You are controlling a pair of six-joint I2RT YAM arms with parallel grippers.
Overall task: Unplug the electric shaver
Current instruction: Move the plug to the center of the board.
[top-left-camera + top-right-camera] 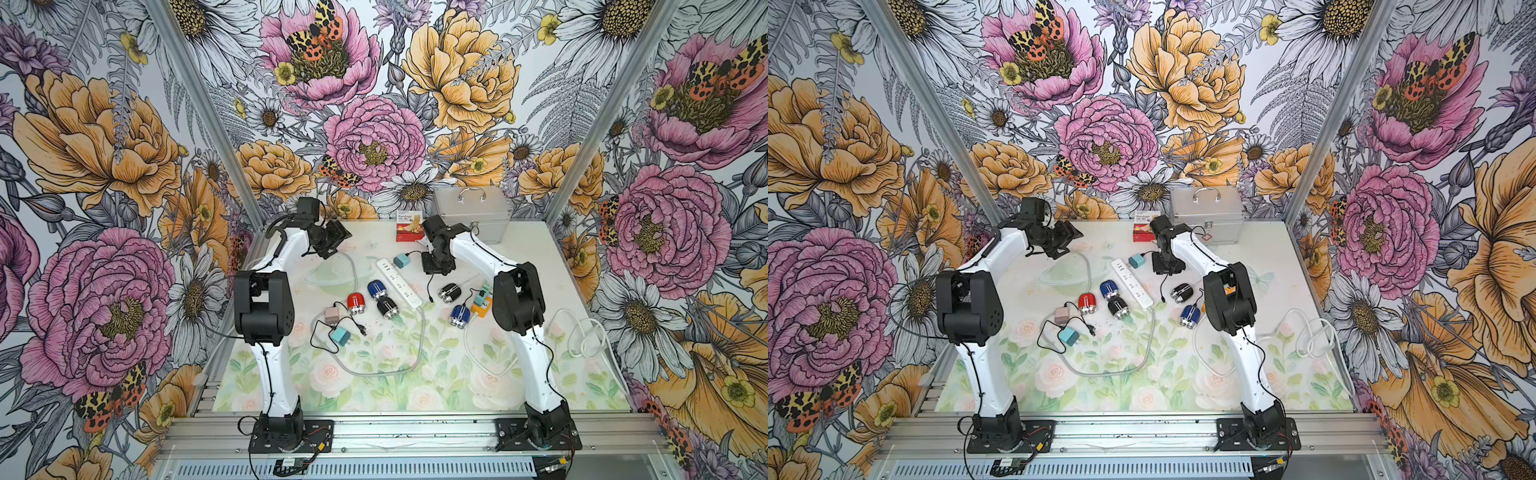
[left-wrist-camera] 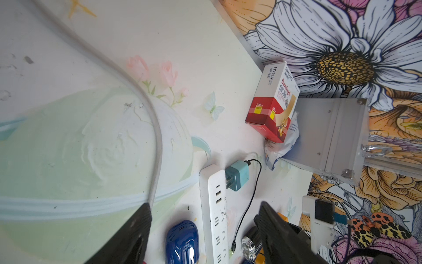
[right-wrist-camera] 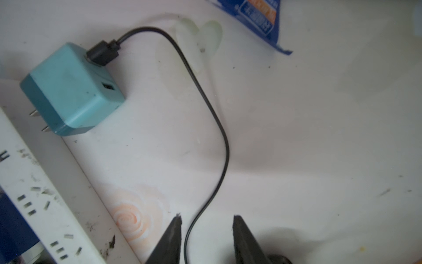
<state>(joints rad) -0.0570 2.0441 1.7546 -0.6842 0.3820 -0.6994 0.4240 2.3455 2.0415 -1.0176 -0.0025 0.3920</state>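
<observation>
left wrist, hynaut bandage box [image 2: 272,100], teal charger [image 2: 237,174]

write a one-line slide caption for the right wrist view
Right claw open astride the black cable running from the teal charger, whose prongs lie bare beside the white power strip.

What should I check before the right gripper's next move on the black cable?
1. The thin black cable runs between the right gripper fingers: ok.
2. Jaws closed on it: not ok, gaps on both sides.
3. The teal cube charger has its prongs out of the white power strip: ok.
4. The cable's free end lies apart from the black round shaver: ok.
5. The left gripper is open, empty: ok.
</observation>
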